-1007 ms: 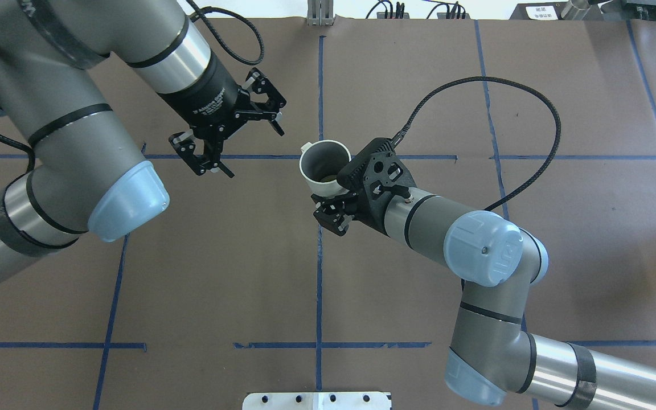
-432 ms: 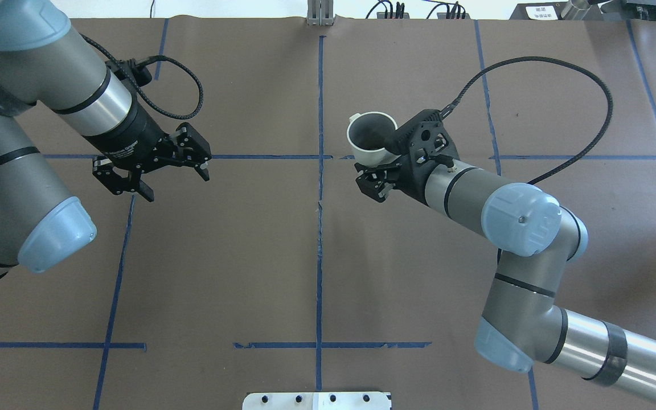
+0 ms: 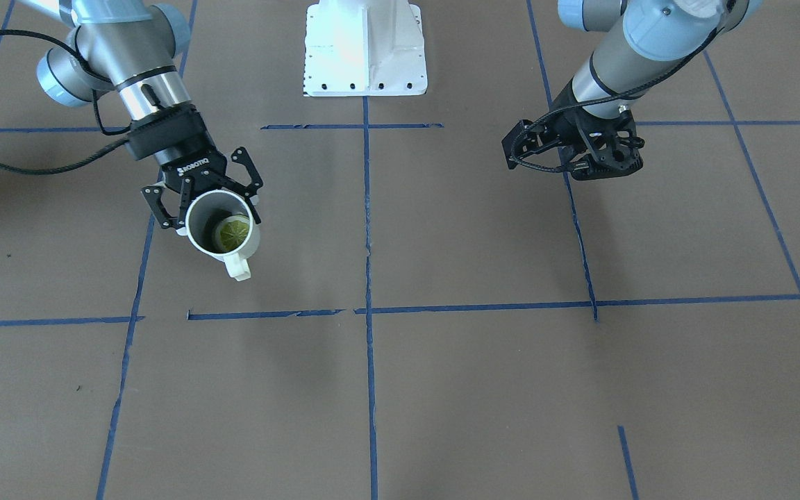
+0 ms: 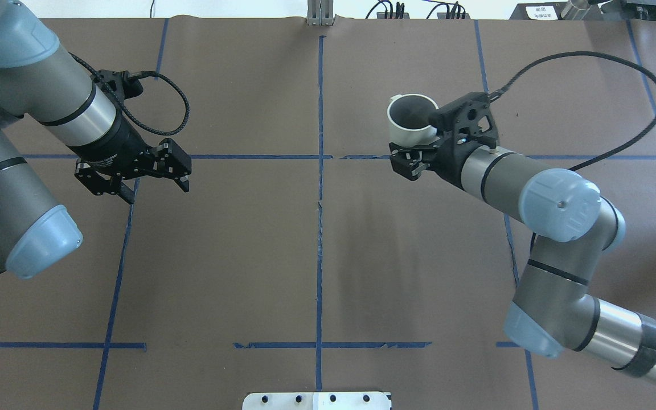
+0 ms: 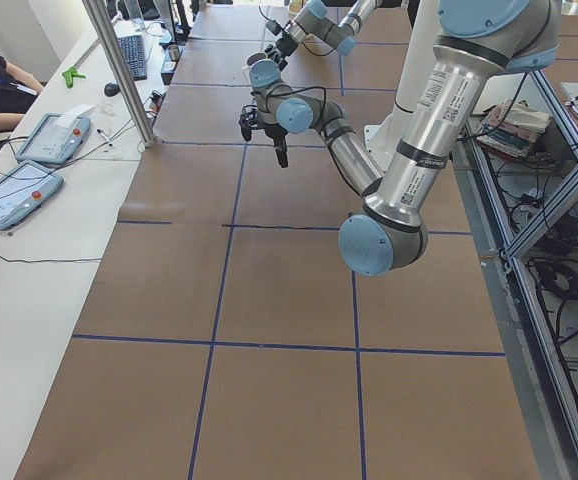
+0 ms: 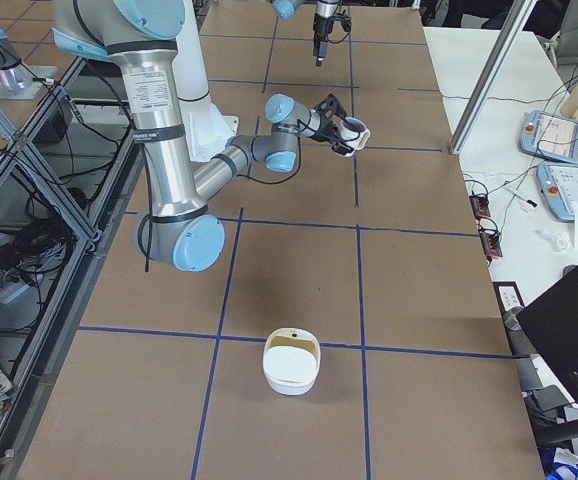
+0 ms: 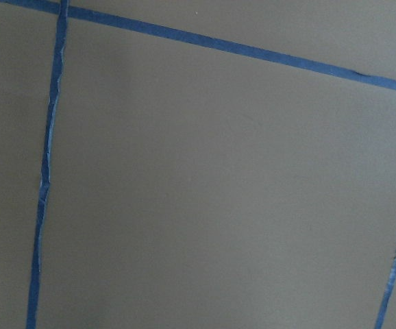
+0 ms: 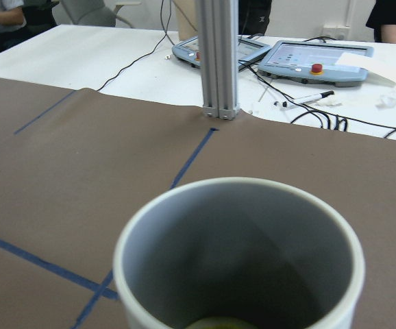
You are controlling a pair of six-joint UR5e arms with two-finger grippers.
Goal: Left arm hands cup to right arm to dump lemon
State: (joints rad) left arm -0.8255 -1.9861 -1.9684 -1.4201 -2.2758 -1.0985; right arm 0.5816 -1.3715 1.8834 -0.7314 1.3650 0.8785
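My right gripper point(image 3: 209, 198), the boxy black one with "ROBOTIQ" lettering, is shut on the white cup point(image 3: 221, 229) and holds it mouth-up above the table. The cup's handle point(image 3: 238, 267) points away from the robot. The yellow-green lemon point(image 3: 232, 232) lies inside it. In the overhead view the cup point(image 4: 410, 122) is right of the centre line, with the right gripper point(image 4: 419, 149) on its near side. The right wrist view shows the cup's rim point(image 8: 239, 188) and a sliver of lemon point(image 8: 215, 322). My left gripper point(image 4: 154, 191), skeletal, is open and empty, far left.
Brown paper with blue tape lines point(image 4: 319, 171) covers the table. The robot's white base plate point(image 3: 365, 48) is at the near edge. A white bowl point(image 6: 291, 362) sits at the table's right end. An aluminium post point(image 8: 218, 62) and teach pendants stand beyond the far edge.
My right gripper has carried the cup to the right and further from the robot. My left gripper has drawn back to the left, still open and empty.
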